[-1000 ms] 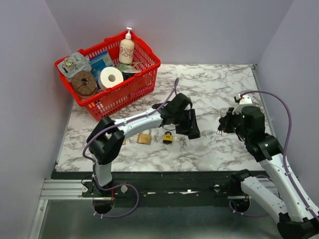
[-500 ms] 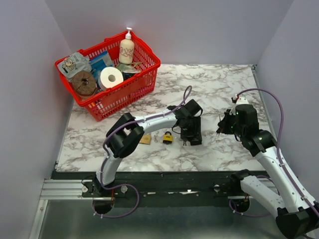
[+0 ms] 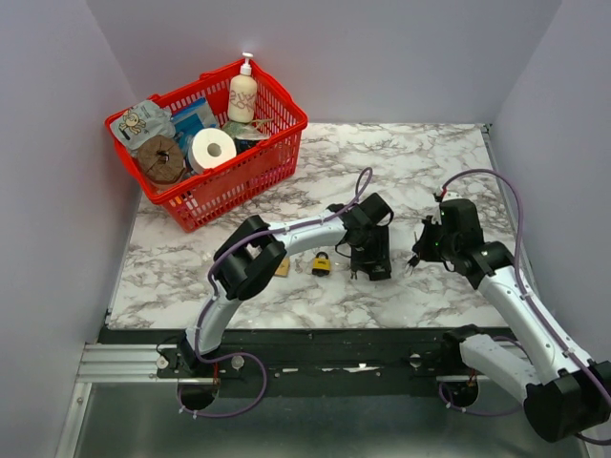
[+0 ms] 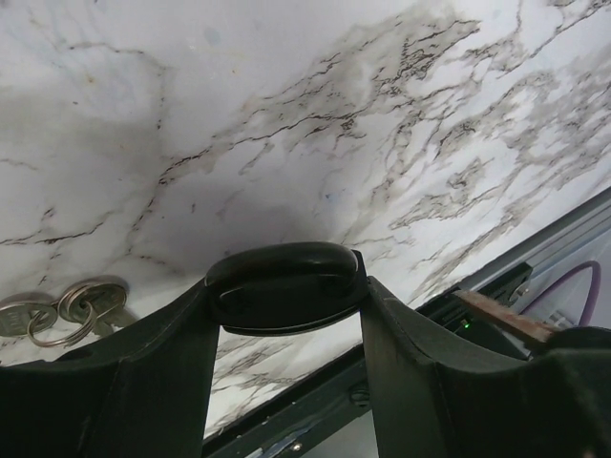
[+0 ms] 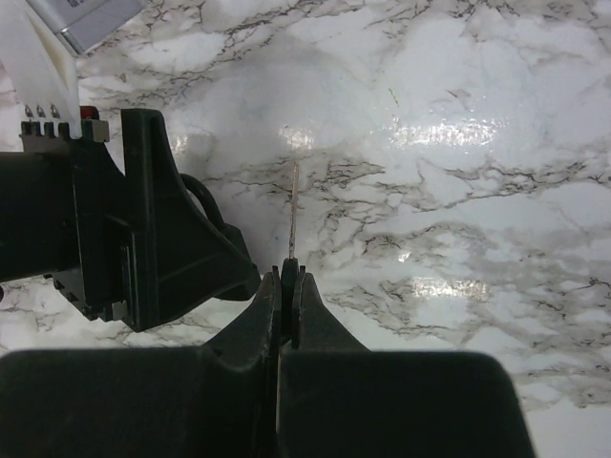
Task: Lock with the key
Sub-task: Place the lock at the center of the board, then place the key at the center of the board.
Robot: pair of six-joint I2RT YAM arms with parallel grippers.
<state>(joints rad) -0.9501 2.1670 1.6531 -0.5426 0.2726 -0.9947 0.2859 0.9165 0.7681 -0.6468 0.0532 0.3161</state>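
My left gripper (image 3: 368,260) (image 4: 286,310) is shut on a black oval lock body (image 4: 284,286), held low over the marble table, near its front. My right gripper (image 3: 420,250) (image 5: 289,272) is shut on a key, its thin blade (image 5: 292,215) seen edge-on and pointing away from me. The right gripper is a short way to the right of the left one, whose black housing (image 5: 143,224) fills the left of the right wrist view. Loose keys on a ring (image 4: 62,310) lie on the table by the left fingers.
A small yellow-and-black padlock (image 3: 322,262) and a brass padlock (image 3: 280,268), partly behind the left arm, lie on the marble table (image 3: 410,162). A red basket (image 3: 272,157) with a bottle, paper roll and packets stands back left. Walls close both sides.
The left arm swung right and toward the front edge, then settled. The right gripper moved down and slightly nearer.
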